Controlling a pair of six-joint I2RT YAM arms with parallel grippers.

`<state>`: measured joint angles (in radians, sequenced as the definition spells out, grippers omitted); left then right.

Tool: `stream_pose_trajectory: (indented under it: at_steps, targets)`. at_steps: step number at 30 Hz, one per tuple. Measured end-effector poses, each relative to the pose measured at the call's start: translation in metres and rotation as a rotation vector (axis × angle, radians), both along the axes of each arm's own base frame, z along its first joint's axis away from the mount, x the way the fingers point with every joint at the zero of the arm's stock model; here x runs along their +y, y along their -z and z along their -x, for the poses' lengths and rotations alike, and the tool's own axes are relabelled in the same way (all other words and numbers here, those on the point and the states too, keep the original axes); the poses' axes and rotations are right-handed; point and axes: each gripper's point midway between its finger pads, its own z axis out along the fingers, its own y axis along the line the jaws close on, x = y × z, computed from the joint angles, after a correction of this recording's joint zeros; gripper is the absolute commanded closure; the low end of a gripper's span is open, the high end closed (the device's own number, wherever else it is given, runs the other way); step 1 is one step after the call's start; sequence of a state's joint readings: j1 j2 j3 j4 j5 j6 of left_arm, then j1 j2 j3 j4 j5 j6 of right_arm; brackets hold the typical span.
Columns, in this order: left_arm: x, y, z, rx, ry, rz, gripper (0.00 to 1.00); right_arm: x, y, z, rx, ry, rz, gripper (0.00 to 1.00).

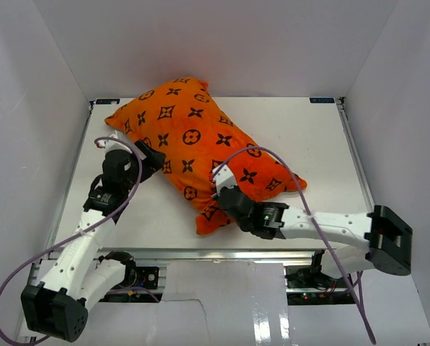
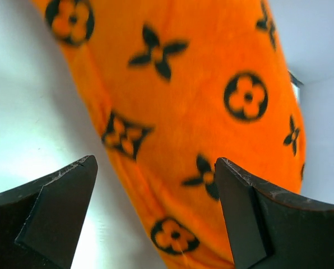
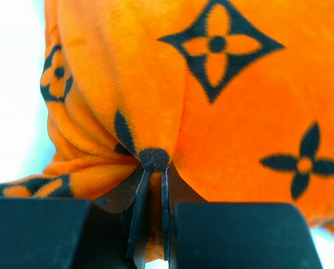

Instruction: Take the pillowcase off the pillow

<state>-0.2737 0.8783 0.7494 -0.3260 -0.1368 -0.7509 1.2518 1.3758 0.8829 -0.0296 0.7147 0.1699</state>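
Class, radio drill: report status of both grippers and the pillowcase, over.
Left gripper open at pillowcase edge. Right gripper shut on a pinched fold. Pillowcase not yet off; nothing blocking.

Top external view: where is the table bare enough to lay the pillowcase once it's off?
The table is bare right of the pillowcase up to the right edge, and in the near strip between both arms. Crowded: left, where the open left gripper sits at the fabric, and where the right gripper pinches it.

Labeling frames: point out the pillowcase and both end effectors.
pillowcase point(image 1: 200, 144), top external view, middle of orange cloth.
left end effector point(image 2: 156, 162), left wrist view, midway between open fingertips.
right end effector point(image 3: 154, 172), right wrist view, between fingertips pinching cloth.
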Motion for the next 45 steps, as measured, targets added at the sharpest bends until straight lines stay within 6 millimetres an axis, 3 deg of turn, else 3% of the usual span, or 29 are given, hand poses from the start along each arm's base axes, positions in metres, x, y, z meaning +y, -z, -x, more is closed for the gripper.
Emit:
stream_pose_trajectory:
  at_steps: [4, 9, 13, 20, 23, 35, 38, 39, 42, 43, 45]
  targets:
    - [0.009, -0.001, -0.027, 0.020, 0.069, 0.088, 0.04, -0.035, 0.004, 0.013, 0.020, 0.003, -0.038, 0.92]
    - [0.050, 0.041, -0.039, 0.110, 0.018, 0.174, 0.04, -0.053, 0.009, 0.027, 0.042, -0.027, -0.089, 0.92]
    - [0.054, 0.050, -0.040, 0.075, 0.025, 0.241, 0.04, -0.055, 0.003, 0.033, 0.046, -0.057, -0.135, 0.92]
    - [0.051, 0.051, -0.064, -0.001, 0.040, 0.303, 0.09, -0.055, 0.003, 0.038, 0.051, -0.081, -0.160, 0.92]
    - [0.052, 0.061, -0.070, -0.002, 0.032, 0.318, 0.15, -0.055, 0.002, 0.038, 0.050, -0.084, -0.167, 0.92]
    - [0.058, 0.131, -0.092, 0.127, -0.025, 0.335, 0.19, -0.052, -0.005, 0.046, 0.060, -0.132, -0.205, 0.92]
    - [0.056, 0.142, -0.103, 0.146, -0.035, 0.346, 0.43, -0.051, -0.006, 0.047, 0.061, -0.141, -0.211, 0.92]
    - [0.056, 0.144, -0.108, 0.147, -0.038, 0.352, 0.57, -0.050, -0.006, 0.047, 0.062, -0.146, -0.211, 0.92]
    - [0.054, 0.142, -0.122, 0.127, -0.039, 0.380, 0.78, -0.048, -0.006, 0.049, 0.065, -0.159, -0.214, 0.92]
    - [0.054, 0.140, -0.125, 0.116, -0.039, 0.389, 0.95, -0.048, -0.005, 0.049, 0.066, -0.161, -0.212, 0.92]
    - [0.053, 0.135, -0.130, 0.098, -0.035, 0.404, 1.00, -0.047, -0.003, 0.048, 0.068, -0.156, -0.207, 0.92]
